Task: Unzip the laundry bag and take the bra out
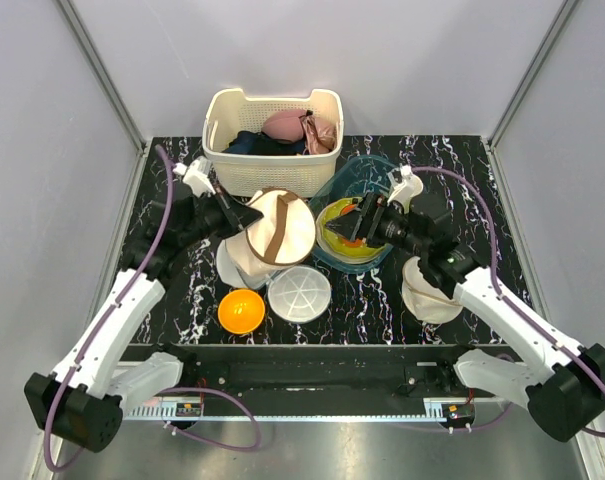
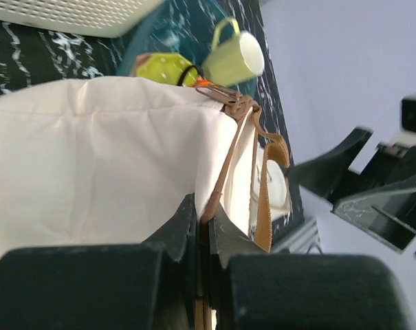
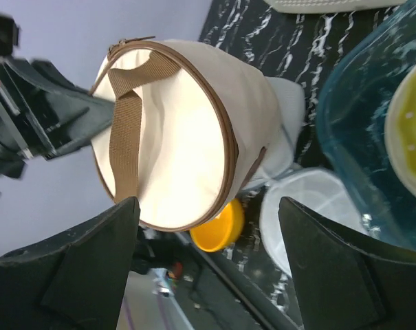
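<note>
The cream-beige laundry bag (image 1: 294,238) is held up tipped on its side above the table's middle, its round face and brown strap turned to the right. Its brown zipper band looks closed all round in the right wrist view (image 3: 180,130). My left gripper (image 1: 254,215) is at the bag's left edge. In the left wrist view it (image 2: 208,223) is shut on the brown zipper band, with the cream fabric (image 2: 91,151) above it. My right gripper (image 1: 354,222) is open just right of the bag, apart from it, its jaws wide (image 3: 209,205). No bra shows from inside the bag.
A white basket (image 1: 227,150) of clothes stands behind the bag. A teal glass bowl (image 1: 374,168) holds a yellow-green dish (image 1: 340,232). An orange bowl (image 1: 241,311) and a white mesh dome (image 1: 299,294) sit in front. A white round bag (image 1: 429,300) lies under my right arm.
</note>
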Robot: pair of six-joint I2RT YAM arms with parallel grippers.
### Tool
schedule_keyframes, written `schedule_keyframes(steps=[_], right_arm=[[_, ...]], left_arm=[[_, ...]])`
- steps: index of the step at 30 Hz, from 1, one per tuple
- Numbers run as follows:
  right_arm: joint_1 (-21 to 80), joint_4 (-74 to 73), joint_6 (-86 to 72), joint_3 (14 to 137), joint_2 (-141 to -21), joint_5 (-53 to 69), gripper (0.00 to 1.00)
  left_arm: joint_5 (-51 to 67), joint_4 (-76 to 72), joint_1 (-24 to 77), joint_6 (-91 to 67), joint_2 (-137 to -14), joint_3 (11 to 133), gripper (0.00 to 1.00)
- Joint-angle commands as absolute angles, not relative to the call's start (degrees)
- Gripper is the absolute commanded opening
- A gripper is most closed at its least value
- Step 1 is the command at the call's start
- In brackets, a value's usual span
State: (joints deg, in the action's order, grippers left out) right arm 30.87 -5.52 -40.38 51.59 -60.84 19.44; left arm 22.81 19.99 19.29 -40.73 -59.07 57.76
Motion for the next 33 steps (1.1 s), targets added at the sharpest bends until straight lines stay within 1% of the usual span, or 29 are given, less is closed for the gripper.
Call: schedule_keyframes(steps=[1,2,5,11,12,14,15,17,18,19,21,22,23,24,25,26,27,28,29,30,32,33], right_arm=[[32.0,14.5,-58.4,46.1,-62.9,21.3,0.89],[32.5,14.4,-59.0,46.1,-63.6,20.2,0.90],[35.2,13.1,-59.5,48.3,-67.1,18.5,0.92],[39.6,18.8,-64.0,49.4,-74.3,17.4,0.91],[40.4,18.9,-64.2,49.5,-75.1,16.9,0.85],[41.7,21.1,-64.5,49.5,-76.4,16.5,0.78],[41.8,21.6,-64.5,49.6,-76.6,16.1,0.64],[41.9,22.0,-63.8,49.9,-76.7,14.7,0.47],[42.0,21.6,-63.1,50.4,-76.6,14.2,0.31],[42.0,19.7,-61.0,51.2,-76.5,13.2,0.21],[41.9,14.5,-58.3,54.5,-76.3,12.7,0.03],[41.9,12.8,-54.6,55.6,-76.2,12.3,0.00],[41.9,11.0,-52.4,57.9,-76.2,12.7,0.00],[41.8,7.1,-49.8,59.3,-76.3,13.3,0.00],[41.7,4.7,-43.8,60.7,-76.6,14.9,0.00],[41.6,2.0,-41.1,63.5,-76.7,15.6,0.00],[41.0,-3.2,-38.3,64.8,-76.9,16.9,0.00],[40.4,-5.4,-33.2,66.0,-77.6,20.8,0.00],[39.9,-7.5,-30.6,68.6,-78.0,23.5,0.00],[39.2,-12.4,-27.9,70.3,-79.7,28.8,0.00],[39.1,-21.0,-21.3,75.9,-81.8,31.3,0.00],[39.1,-23.2,-17.8,77.6,-84.2,35.2,0.00]], left_arm=[[10.9,10.8,19.2,-52.6,-53.4,52.7,0.00],[10.6,9.2,19.3,-54.3,-52.4,50.3,0.00],[9.0,8.4,19.3,-56.0,-49.9,48.3,0.00],[8.1,9.2,19.3,-56.9,-48.6,48.2,0.00],[7.8,8.9,19.4,-56.9,-48.3,47.7,0.00],[7.4,8.9,19.3,-56.9,-47.6,47.7,0.00],[7.7,8.9,19.3,-56.7,-47.6,47.7,0.00],[9.0,9.1,19.3,-56.5,-47.9,47.9,0.00],[9.4,9.1,19.3,-56.6,-48.2,47.8,0.00],[10.2,9.2,19.3,-56.7,-48.3,47.4,0.00],[11.4,9.6,19.3,-55.4,-48.4,47.5,0.00],[12.2,10.3,19.3,-54.5,-48.5,48.3,0.00],[12.4,13.1,19.3,-51.5,-48.6,49.3,0.07],[12.1,15.4,19.2,-49.4,-48.9,50.6,0.29],[11.2,18.1,19.0,-47.0,-49.1,52.7,0.41],[10.3,24.3,18.7,-41.7,-49.4,56.8,0.53],[9.0,27.3,18.1,-39.2,-49.6,59.4,0.73],[7.0,31.8,17.7,-34.2,-49.7,61.5,0.86],[6.3,33.8,17.1,-31.8,-49.9,65.5,0.90],[5.8,35.6,15.5,-29.7,-50.0,67.4,0.99],[7.6,38.5,12.8,-24.8,-50.8,71.4,0.99],[11.1,38.7,12.0,-23.5,-51.1,72.2,0.99]])
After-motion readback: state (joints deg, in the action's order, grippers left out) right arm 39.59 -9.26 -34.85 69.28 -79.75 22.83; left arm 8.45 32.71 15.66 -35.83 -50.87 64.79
